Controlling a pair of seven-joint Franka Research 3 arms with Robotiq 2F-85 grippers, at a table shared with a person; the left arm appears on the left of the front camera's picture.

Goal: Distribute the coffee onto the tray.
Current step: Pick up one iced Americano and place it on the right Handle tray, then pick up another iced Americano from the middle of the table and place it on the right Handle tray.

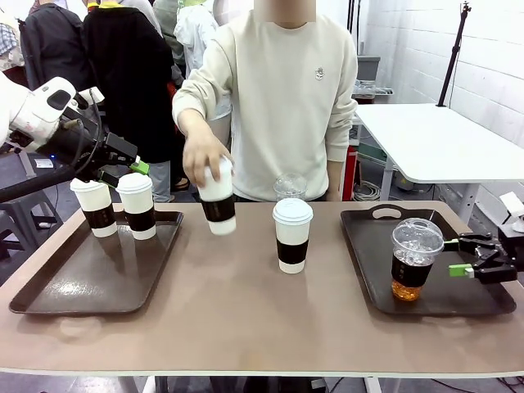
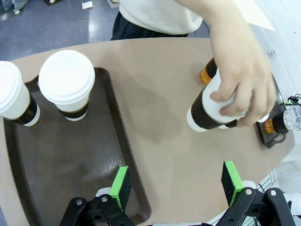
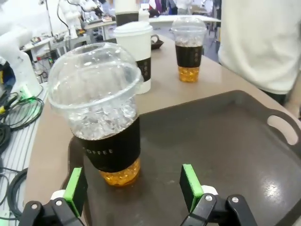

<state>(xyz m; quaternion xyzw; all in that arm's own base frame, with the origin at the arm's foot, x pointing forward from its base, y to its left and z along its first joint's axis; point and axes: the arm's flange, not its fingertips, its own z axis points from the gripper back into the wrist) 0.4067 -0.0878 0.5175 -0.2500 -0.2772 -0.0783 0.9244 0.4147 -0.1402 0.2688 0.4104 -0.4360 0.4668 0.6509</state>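
Brown plastic makes the left tray [image 1: 98, 278] in the front view, and two white lidded cups [image 1: 141, 209] stand at its far end, with the left gripper [image 1: 127, 170] raised on the near side of them. The person's hand [image 1: 205, 160] holds a tilted white cup [image 1: 219, 209] above the table [image 1: 246, 327], and a standing white cup [image 1: 292, 235] is near the middle. On the right tray [image 1: 368, 270] stands an iced coffee cup [image 1: 415, 258], with the right gripper [image 1: 460, 255] just beside it. In the left wrist view the left gripper [image 2: 176, 183] is spread wide and holds nothing (one green pad [image 2: 121, 186] hangs over the tray edge, the other over bare table). In the right wrist view the right gripper [image 3: 134, 188] is also spread wide and empty. The iced coffee cup [image 3: 101, 113] stands on the tray just ahead of its pads, and a second iced coffee cup [image 3: 189, 52] is farther off on the table.
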